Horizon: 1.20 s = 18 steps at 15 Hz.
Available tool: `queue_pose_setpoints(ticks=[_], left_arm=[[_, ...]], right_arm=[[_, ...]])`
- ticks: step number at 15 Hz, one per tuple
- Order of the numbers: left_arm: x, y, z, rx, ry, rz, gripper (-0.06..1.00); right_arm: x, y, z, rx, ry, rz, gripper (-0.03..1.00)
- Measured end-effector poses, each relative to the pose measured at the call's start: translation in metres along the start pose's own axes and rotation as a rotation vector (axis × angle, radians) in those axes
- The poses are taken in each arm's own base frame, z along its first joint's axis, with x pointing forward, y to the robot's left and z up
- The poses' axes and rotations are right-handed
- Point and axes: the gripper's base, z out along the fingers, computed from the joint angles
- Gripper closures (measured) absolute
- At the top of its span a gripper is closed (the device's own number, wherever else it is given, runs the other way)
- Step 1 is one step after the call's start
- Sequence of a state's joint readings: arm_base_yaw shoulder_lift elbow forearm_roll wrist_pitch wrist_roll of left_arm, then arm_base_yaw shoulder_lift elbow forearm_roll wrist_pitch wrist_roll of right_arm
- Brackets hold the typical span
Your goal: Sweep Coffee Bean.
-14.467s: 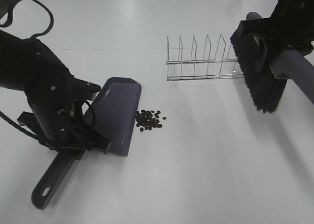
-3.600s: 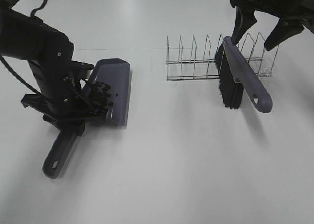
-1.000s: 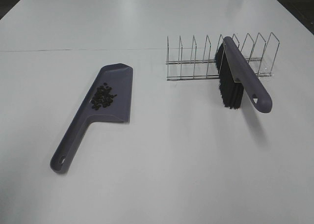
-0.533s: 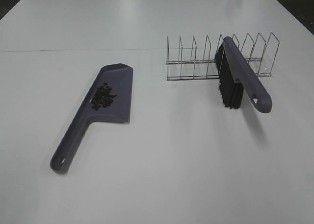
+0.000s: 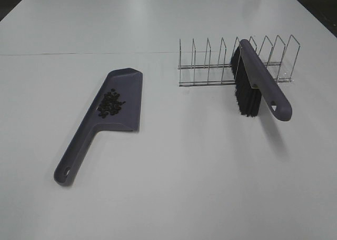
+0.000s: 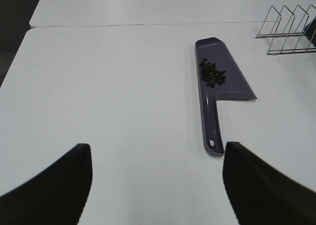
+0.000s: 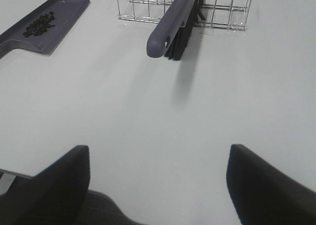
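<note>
Beans (image 6: 213,73) lie heaped in the dustpan (image 6: 217,94), well ahead of the left gripper (image 6: 157,185); both grippers' (image 7: 158,185) jaws apart, empty.

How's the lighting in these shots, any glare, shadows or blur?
Exterior high: even light, mild sheen on the table, soft shadow under the brush. Left wrist: dustpan sharp, dark fingers blurred. Right wrist: brush shadow faint, fingers out of focus.

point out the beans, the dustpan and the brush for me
beans (image 5: 110,103), high view, middle of the pile
dustpan (image 5: 79,147), high view, on its handle
brush (image 5: 261,80), high view, on its purple back
</note>
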<state>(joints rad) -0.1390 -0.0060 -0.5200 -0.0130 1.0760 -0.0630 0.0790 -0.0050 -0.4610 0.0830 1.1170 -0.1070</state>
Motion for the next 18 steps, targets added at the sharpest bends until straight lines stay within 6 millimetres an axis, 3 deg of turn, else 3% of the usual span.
queue_pose_setpoints(ticks=[12, 18], left_arm=[[-0.0003, 0.0038, -0.0001, -0.042, -0.003, 0.023, 0.27], [0.0000, 0.0024, -0.0005, -0.175, -0.011, -0.045, 0.27]], right_arm=[[0.0002, -0.0033, -0.0001, 0.036, 0.002, 0.020, 0.29], [0.0002, -0.0029, 0.0000, 0.032, 0.002, 0.022, 0.29]])
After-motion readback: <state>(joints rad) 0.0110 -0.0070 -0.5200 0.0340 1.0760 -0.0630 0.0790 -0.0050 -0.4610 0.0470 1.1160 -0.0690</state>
